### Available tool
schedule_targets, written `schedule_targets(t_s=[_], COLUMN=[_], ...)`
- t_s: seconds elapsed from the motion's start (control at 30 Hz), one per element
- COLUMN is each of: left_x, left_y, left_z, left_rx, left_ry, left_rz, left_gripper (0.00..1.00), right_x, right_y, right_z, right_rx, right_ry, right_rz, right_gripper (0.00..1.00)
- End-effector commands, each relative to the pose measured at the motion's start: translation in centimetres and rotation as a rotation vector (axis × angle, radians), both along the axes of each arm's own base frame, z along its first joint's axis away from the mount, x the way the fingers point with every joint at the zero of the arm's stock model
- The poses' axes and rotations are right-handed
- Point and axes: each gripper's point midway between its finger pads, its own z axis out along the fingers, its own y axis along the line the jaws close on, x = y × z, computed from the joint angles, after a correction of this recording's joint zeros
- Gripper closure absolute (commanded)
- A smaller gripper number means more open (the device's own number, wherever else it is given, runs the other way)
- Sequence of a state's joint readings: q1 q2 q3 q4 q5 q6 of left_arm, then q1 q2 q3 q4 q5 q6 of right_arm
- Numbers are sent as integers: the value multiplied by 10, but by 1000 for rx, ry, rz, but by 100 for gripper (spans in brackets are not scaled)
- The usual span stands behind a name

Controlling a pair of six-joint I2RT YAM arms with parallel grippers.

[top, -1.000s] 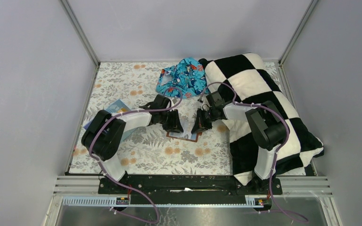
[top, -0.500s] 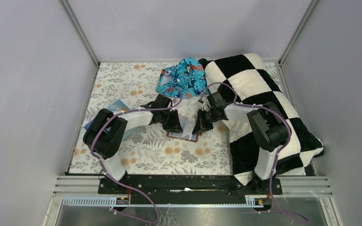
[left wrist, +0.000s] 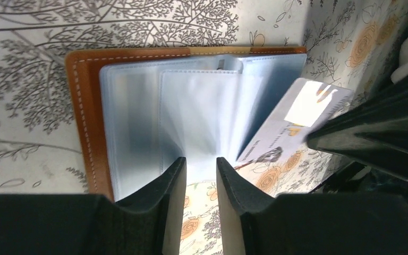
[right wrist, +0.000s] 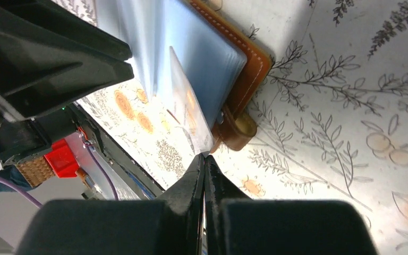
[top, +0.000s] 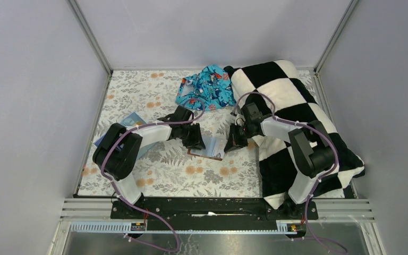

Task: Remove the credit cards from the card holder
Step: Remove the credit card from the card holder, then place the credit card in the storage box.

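The reddish-brown card holder (top: 204,153) lies open on the floral cloth, its clear sleeves fanned up (left wrist: 82,106) (right wrist: 249,64). My left gripper (top: 196,142) stands at its near edge; the jaws are narrowly apart over the sleeves (left wrist: 201,162). My right gripper (top: 232,144) is shut on the corner of a pale blue-grey credit card (right wrist: 191,114) (right wrist: 204,158). The card sticks out to the right of the sleeves (left wrist: 292,127) and shows between the grippers in the top view (top: 216,144). Other cards are hidden in the sleeves.
A black-and-white chequered blanket (top: 297,122) covers the right side under the right arm. A blue patterned cloth (top: 206,87) lies at the back centre. A light-blue flat item (top: 130,121) lies by the left arm.
My right gripper has moved to the right with the card, drawing it out from the sleeves. The left gripper has stayed on the holder.
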State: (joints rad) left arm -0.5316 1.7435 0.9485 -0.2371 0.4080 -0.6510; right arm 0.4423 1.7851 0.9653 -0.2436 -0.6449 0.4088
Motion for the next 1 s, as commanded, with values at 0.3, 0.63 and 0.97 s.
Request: schedule_targets(t_s=[0.3,0.63,0.97], left_x=[16,-3,-16], left_y=[-6,-8,-21], left_z=[114,120,129], left_rx=[-183,-356,-520], left_ry=[-221,-188,-168], left_rz=[-36,-94,-143], left_gripper=[56,24,14], right_x=[9,7,-3], right_y=[5,24,40], right_z=[65,95,121], right_rx=[114,278,443], right_ry=[-176,-180,-166], right_rz=[29,61,107], right_gripper=[100,100,100])
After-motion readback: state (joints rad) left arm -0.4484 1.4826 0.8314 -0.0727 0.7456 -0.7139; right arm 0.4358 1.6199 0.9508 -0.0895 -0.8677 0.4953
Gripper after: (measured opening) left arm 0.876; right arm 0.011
